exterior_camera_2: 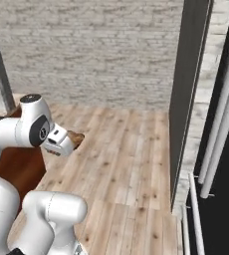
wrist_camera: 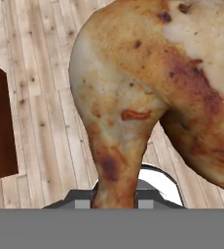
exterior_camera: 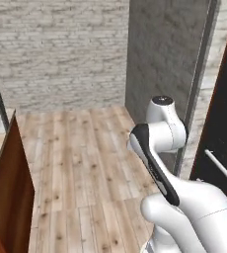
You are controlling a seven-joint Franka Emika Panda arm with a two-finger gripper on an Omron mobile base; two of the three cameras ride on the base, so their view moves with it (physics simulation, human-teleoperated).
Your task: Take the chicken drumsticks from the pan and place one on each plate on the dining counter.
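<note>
Chicken drumstick (wrist_camera: 133, 97) clamped in the claw (wrist_camera: 115, 202), above wood floor (wrist_camera: 41, 73).

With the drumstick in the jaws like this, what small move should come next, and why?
Probably carry on toward the dining counter, keeping the grip shut. The hand view shows the chicken drumstick held in the gripper, hanging over bare wooden floor with no plate under it. A reddish-brown wood panel stands at the left, perhaps the counter's side, so opening now would likely drop it on the floor.

Chicken drumstick (wrist_camera: 148, 97): browned, mottled, slightly glossy skin. Floor (exterior_camera: 86, 163): pale matt wood planks. Back wall (exterior_camera: 61, 49): rough whitish brick.
</note>
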